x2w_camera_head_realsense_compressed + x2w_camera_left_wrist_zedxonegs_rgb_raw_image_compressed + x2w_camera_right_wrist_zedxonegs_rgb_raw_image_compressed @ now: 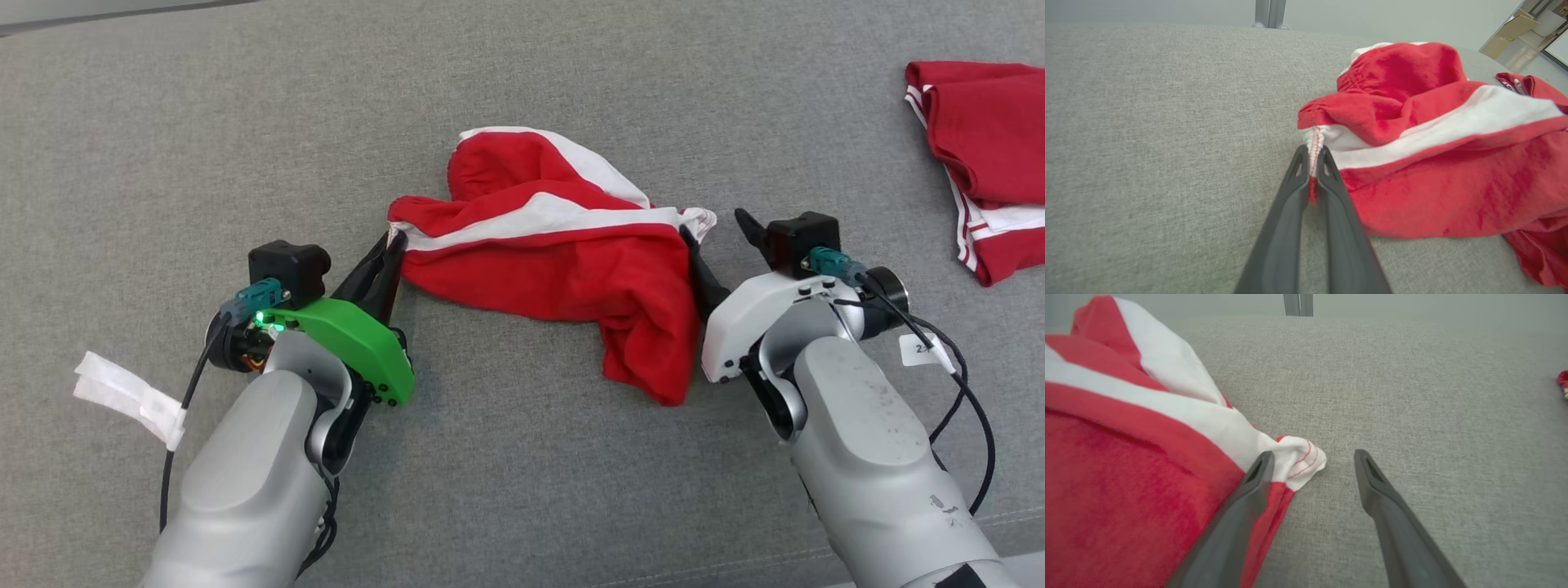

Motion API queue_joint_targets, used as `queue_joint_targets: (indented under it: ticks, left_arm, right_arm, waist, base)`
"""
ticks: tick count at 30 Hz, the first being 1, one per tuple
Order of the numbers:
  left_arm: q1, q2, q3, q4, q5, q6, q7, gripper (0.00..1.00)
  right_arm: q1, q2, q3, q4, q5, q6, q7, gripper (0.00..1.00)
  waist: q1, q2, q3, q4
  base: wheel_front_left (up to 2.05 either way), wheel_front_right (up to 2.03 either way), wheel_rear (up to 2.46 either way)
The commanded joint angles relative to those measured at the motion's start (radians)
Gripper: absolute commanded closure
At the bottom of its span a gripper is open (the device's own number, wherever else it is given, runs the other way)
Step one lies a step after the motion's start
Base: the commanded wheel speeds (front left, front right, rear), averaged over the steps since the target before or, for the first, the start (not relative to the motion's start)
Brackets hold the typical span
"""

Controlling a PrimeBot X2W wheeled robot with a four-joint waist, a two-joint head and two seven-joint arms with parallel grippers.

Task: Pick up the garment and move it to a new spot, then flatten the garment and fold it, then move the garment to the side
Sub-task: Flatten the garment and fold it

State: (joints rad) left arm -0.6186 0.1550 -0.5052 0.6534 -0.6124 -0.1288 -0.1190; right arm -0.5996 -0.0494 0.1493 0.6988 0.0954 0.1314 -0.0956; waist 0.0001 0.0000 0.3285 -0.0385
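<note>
The left fingers (1286,212) are clenched on a stitched white seam at the edge of the red-and-white garment (563,261). The garment lies bunched on the grey table (522,490), spreading from those fingertips toward the other arm. The right fingers (1392,510) stand spread apart, grasping nothing. One tip is against the garment's white corner, and the other is clear of it, over bare table. Well off to the outer side of the right fingers lies a second red garment (988,147), folded.

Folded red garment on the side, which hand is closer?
Right. The right hand lies open left of the folded garment; the left hand is farther left, pinching the crumpled garment.
</note>
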Motion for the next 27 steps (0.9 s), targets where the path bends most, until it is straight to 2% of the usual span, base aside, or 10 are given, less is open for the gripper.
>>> queue_joint_targets:
  ticks: [1, 8, 9, 10, 11, 13, 15, 16, 21, 27]
  left_arm:
    - [0.014, 0.004, -0.001, -0.006, -0.002, -0.003, -0.002, 1.0]
    - [0.021, 0.015, -0.003, -0.027, -0.006, 0.008, 0.002, 1.0]
    - [0.021, 0.017, -0.003, -0.03, -0.008, 0.01, 0.004, 1.0]
    - [0.02, 0.018, -0.003, -0.033, -0.008, 0.012, 0.006, 1.0]
    - [0.02, 0.019, -0.003, -0.035, -0.01, 0.013, 0.007, 1.0]
    - [0.021, 0.021, -0.004, -0.039, -0.011, 0.014, 0.007, 1.0]
    - [0.024, 0.024, -0.003, -0.043, -0.012, 0.015, 0.005, 1.0]
    - [0.027, 0.025, -0.002, -0.045, -0.013, 0.017, 0.003, 1.0]
    - [0.037, 0.037, 0.007, -0.058, -0.023, 0.024, -0.012, 1.0]
    - [0.051, 0.056, 0.03, -0.103, -0.035, 0.035, -0.044, 1.0]
  right_arm:
    - [-0.016, -0.002, 0.018, 0.024, 0.006, -0.001, 0.001, 0.0]
    - [-0.083, -0.002, 0.099, 0.123, 0.016, -0.001, -0.012, 0.0]
    - [-0.095, -0.002, 0.111, 0.138, 0.016, -0.001, -0.011, 0.13]
    - [-0.106, -0.001, 0.119, 0.155, 0.018, -0.001, -0.014, 0.4]
    - [-0.114, -0.002, 0.125, 0.166, 0.016, -0.001, -0.016, 0.55]
    - [-0.133, -0.002, 0.132, 0.185, 0.012, -0.001, -0.036, 0.68]
    - [-0.147, -0.002, 0.133, 0.201, 0.009, -0.001, -0.059, 0.94]
    - [-0.151, -0.002, 0.133, 0.208, 0.008, -0.001, -0.068, 1.0]
    - [-0.164, -0.002, 0.138, 0.219, 0.018, -0.001, -0.109, 1.0]
    - [-0.162, -0.002, 0.116, 0.171, 0.009, -0.001, -0.151, 1.0]
  waist:
    - [-0.0001, 0.0, 0.0, 0.004]
    - [-0.0001, 0.0, 0.006, 0.002]
    - [-0.0001, 0.0, 0.008, 0.002]
    - [-0.0001, 0.0, 0.01, 0.002]
    - [-0.0001, 0.0, 0.011, 0.002]
    - [-0.0001, 0.0, 0.013, 0.003]
    - [-0.0001, 0.0, 0.012, 0.003]
    - [-0.0001, 0.0, 0.009, 0.002]
    - [-0.0001, 0.0, -0.012, -0.01]
    - [-0.0001, 0.0, -0.066, -0.032]
  base:
    - [0.0, 0.0, 0.0]
    - [0.0, 0.0, 0.0]
    - [0.0, 0.0, 0.0]
    - [0.0, 0.0, 0.0]
    - [0.0, 0.0, 0.0]
    - [0.0, 0.0, 0.0]
    - [0.0, 0.0, 0.0]
    - [0.0, 0.0, 0.0]
    - [0.0, 0.0, 0.0]
    - [0.0, 0.0, 0.0]
